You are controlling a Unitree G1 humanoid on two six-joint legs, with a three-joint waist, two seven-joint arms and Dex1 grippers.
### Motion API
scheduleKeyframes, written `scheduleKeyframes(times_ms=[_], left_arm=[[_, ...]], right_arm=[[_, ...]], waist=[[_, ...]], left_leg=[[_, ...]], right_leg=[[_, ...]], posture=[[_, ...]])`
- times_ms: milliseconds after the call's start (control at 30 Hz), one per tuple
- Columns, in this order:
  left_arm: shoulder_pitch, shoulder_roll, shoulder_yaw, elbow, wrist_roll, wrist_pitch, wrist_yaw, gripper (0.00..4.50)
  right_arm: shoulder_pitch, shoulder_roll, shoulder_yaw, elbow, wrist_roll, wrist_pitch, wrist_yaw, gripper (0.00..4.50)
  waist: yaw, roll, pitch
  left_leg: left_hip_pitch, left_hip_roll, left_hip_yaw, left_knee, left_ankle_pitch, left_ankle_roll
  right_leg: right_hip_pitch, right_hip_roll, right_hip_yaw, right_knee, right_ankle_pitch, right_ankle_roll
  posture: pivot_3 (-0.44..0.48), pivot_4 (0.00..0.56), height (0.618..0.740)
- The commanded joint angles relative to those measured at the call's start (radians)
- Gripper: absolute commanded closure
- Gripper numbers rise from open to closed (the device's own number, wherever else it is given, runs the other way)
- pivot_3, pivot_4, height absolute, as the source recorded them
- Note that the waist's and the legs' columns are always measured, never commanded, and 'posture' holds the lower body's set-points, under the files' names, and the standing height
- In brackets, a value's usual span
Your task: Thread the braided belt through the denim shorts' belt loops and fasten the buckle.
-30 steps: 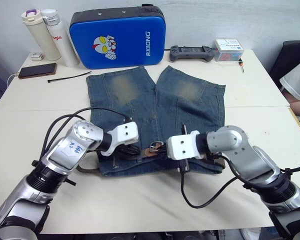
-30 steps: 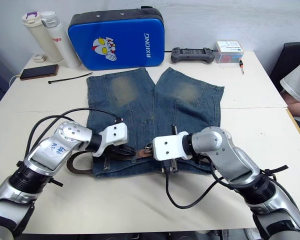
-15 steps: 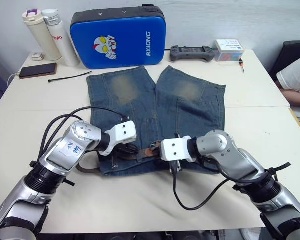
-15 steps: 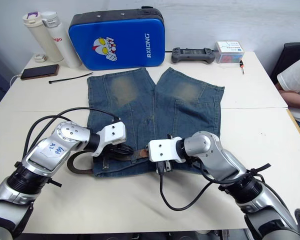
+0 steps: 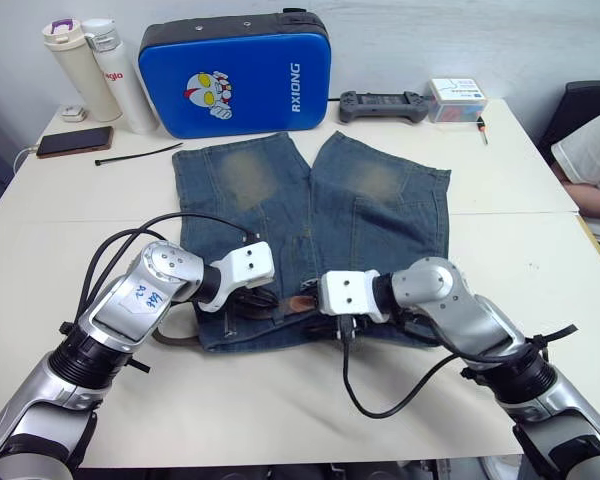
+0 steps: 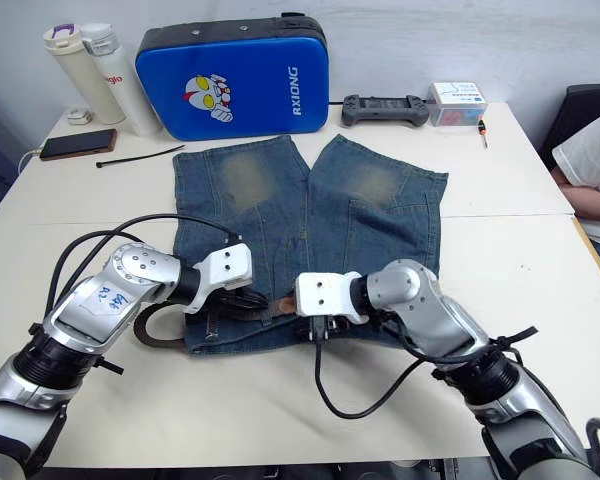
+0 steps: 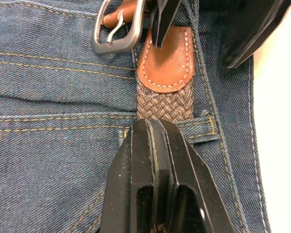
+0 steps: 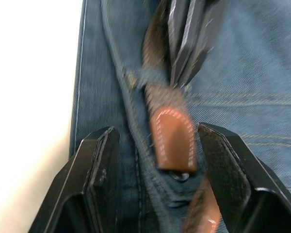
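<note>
The denim shorts [image 5: 310, 190] lie flat on the table with the waistband toward me. The braided belt [image 7: 162, 102] runs along the waistband and under a belt loop [image 7: 200, 129]; its slack curls off the shorts' left side [image 5: 170, 335]. My left gripper [image 7: 153, 127] is shut, tips pressing on the braid at that loop. Just beyond lie the tan tip [image 7: 167, 63] and the silver buckle [image 7: 117, 30]. My right gripper [image 8: 155, 130] is open, its fingers [image 8: 99, 160] straddling the tan tip [image 8: 173, 138] and facing the left gripper across it.
At the back of the table stand a blue padded case [image 5: 235, 70], two white bottles [image 5: 90, 65], a phone [image 5: 73, 140], a black cable tie [image 5: 135, 155], a game controller [image 5: 383, 103] and a small box [image 5: 457, 98]. A person's sleeve [image 5: 595, 150] shows at the right edge.
My right gripper has slid left along the waistband toward the left gripper and opened over the belt's tan tip. The left gripper has stayed put.
</note>
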Motion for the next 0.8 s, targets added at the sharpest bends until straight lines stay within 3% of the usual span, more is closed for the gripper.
scheduleKeyframes(times_ms=[33,67,167,200,800], left_arm=[[0.008,0.003,0.025,-0.02,-0.004,-0.001,0.007,4.5],[0.008,0.001,0.025,-0.02,-0.004,-0.001,0.009,4.5],[0.009,-0.001,0.025,-0.023,-0.007,0.003,0.013,4.5],[0.009,0.0,0.026,-0.024,-0.009,0.005,0.013,4.5],[0.015,0.009,0.029,-0.019,-0.007,0.0,0.018,4.5]], right_arm=[[-0.03,0.002,-0.026,-0.046,0.02,0.033,-0.004,1.75],[-0.031,0.003,-0.018,-0.041,0.01,0.033,-0.01,1.75],[-0.033,0.011,-0.002,-0.035,-0.009,0.029,-0.026,2.42],[-0.035,0.011,0.001,-0.036,-0.014,0.024,-0.028,2.88],[-0.005,0.018,0.048,-0.041,-0.007,0.083,-0.018,2.88]], waist=[[0.0,0.0,0.0],[0.0,0.0,0.0],[0.0,0.0,0.0],[0.0,0.0,0.0],[0.0,0.0,0.0]], left_leg=[[0.0,0.0,0.0,0.0,0.0,0.0],[0.0,0.0,0.0,0.0,0.0,0.0],[0.0,0.0,0.0,0.0,0.0,0.0],[0.0,0.0,0.0,0.0,0.0,0.0],[0.0,0.0,0.0,0.0,0.0,0.0]], right_leg=[[0.0,0.0,0.0,0.0,0.0,0.0],[0.0,0.0,0.0,0.0,0.0,0.0],[0.0,0.0,0.0,0.0,0.0,0.0],[0.0,0.0,0.0,0.0,0.0,0.0],[0.0,0.0,0.0,0.0,0.0,0.0]], posture=[[0.0,0.15,0.74],[0.0,0.15,0.74],[0.0,0.15,0.74],[0.0,0.15,0.74],[0.0,0.15,0.74]])
